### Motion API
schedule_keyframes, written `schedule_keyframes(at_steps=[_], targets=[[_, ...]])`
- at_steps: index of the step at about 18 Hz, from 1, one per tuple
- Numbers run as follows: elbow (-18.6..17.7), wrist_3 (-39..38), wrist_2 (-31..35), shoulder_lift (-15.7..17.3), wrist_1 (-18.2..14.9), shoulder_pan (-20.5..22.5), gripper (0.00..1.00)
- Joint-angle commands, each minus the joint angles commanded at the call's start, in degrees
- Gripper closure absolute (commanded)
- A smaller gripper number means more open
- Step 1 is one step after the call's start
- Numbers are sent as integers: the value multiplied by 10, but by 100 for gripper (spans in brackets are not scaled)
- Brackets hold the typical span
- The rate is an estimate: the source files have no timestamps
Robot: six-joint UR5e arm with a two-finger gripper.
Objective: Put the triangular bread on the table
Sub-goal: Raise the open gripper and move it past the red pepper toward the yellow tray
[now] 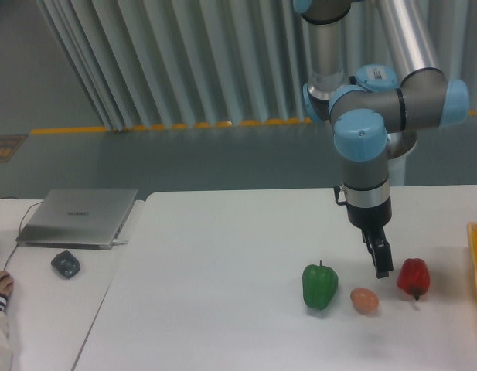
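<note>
Bread is nowhere in view, likely light and crumbly; end effector (381, 261) hangs above the counter (223, 294), grip state unclear.

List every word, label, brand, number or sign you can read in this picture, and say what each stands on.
No text can be read.
Laptop: a faint mark on the grey lid, too small and blurred to read.
Robot arm: a pale mark on a blue joint cap, too blurred to read.
Green pepper, egg, red pepper, table: no markings.
</note>
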Motion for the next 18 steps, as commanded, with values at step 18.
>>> schedule_keyframes(at_steps=[18], targets=[[-24, -1, -3, 2, 27, 40, 0]])
